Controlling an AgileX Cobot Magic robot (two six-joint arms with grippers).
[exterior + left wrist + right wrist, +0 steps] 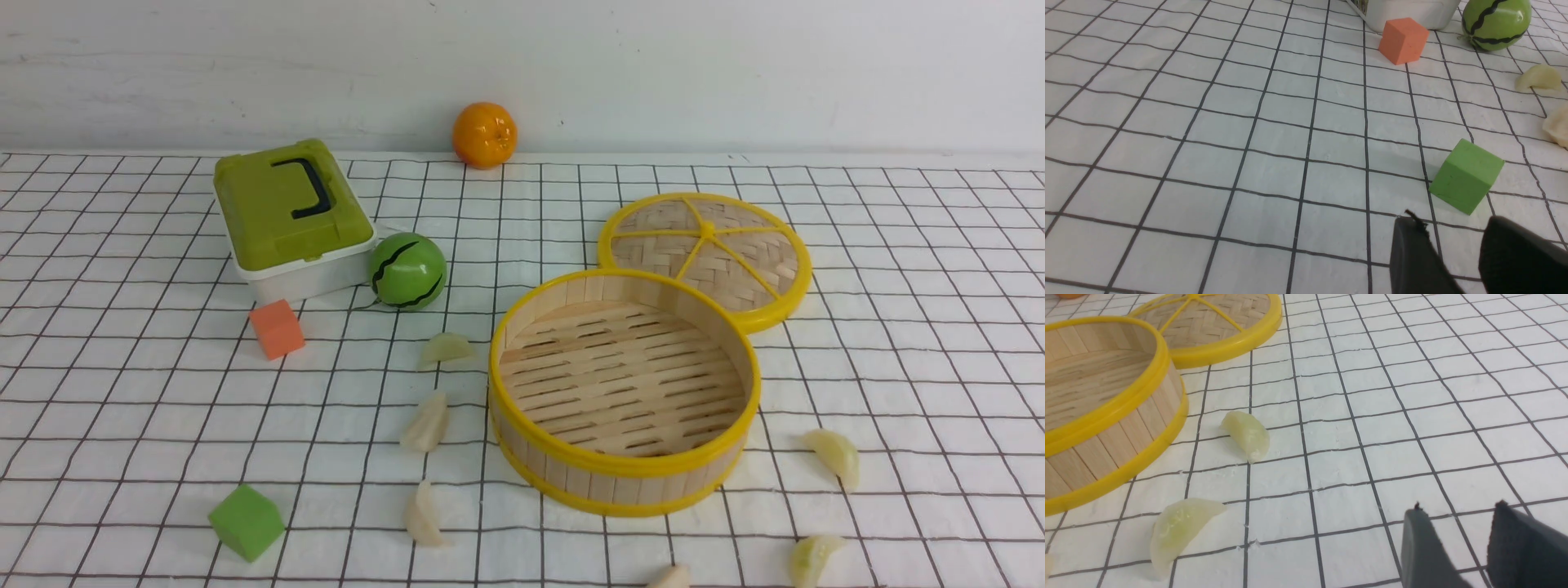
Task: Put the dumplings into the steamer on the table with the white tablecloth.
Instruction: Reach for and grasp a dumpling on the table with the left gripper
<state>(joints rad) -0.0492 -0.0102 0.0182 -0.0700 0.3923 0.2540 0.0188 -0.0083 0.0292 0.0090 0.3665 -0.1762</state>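
The empty steamer [571, 478] [1147, 416], a round bamboo basket with yellow rims, stands on the white tablecloth [898, 327] right of the middle. Several dumplings lie around it. Left of it are a pale green dumpling [446, 349] [1537, 78] and two creamy dumplings [426, 422] [424, 514]. On its right and front are more dumplings [834, 457] [1247, 435] [812, 557] [1177, 528] [671, 576]. The front view shows neither arm. My left gripper [1451, 222] hangs open over bare cloth near the green cube. My right gripper [1458, 507] is open over bare cloth, well right of the steamer.
The woven lid [706, 253] lies flat behind the steamer, touching it. A green-lidded white box [290, 216], a toy watermelon [407, 270] and an orange [485, 135] sit at the back left. An orange cube [277, 328] and a green cube [246, 521] [1466, 175] lie on the left.
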